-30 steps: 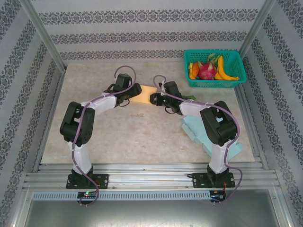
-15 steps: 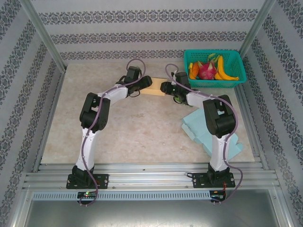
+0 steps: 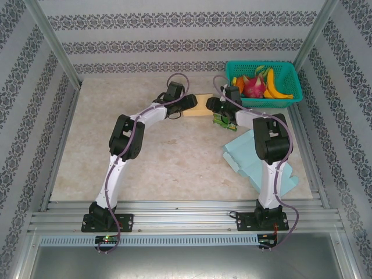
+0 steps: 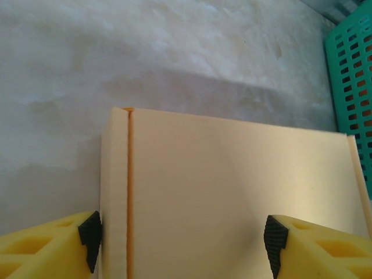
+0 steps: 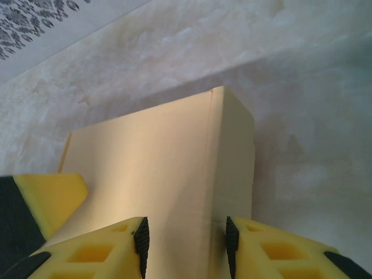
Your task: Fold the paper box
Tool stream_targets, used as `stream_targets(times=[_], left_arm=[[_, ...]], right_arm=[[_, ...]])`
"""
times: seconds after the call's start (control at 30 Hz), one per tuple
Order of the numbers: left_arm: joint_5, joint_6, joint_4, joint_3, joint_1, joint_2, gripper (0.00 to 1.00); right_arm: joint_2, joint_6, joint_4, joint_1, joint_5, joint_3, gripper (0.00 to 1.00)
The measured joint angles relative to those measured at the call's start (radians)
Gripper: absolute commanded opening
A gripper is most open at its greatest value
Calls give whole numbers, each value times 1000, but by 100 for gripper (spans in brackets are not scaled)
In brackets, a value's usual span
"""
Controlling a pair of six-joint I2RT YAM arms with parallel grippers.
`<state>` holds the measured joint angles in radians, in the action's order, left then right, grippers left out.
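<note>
We start at the left, where the left gripper [image 4: 181, 239] reaches out to the far middle of the table [image 3: 163, 163]. Its jaws stand wide apart: one black pad [image 4: 90, 238] lies against the creased left edge of the paper box [image 3: 200, 106], and the other sits over the broad top panel, which runs on past it. We see no clamp there, only contact. The tan box sits between the two grippers, just left of the green fruit basket [image 3: 261, 100]. It reads as a closed block with its top panel flat and its corners square, so we judge the folding nearly done. What is left looks like seating the last edge and letting go, though we cannot see whether any tab is loose. On the box's right end, the right gripper [image 5: 186, 243] is about half closed astride a corner crease, with a pad against the cardboard on each side. We cannot tell whether it truly pinches or merely steadies the box. Nearer the right arm's base, well apart from the box, lie pale blue flat sheets [image 3: 250, 161].
</note>
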<state>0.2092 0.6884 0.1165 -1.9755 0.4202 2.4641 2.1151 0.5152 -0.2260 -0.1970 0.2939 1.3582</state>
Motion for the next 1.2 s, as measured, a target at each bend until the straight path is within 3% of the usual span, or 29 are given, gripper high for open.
stream_targets(times=[0.4,0.63,0.93,1.2], left_arm=[[-80,-35,101,-36,13,-2,86],[-114,-55,145,2,13,-87,86],[-114,-46,90,401,26,-458,86],[-106,-23,-7,851,70,-793,86]], right_arm=[[-12,-43,36,5,39,2,46],[-140,-74,68,12,40,-92,46],[-534,-123,161,-7,-32,-353,46],[-929,-167,414,-140,-185,-599,52]])
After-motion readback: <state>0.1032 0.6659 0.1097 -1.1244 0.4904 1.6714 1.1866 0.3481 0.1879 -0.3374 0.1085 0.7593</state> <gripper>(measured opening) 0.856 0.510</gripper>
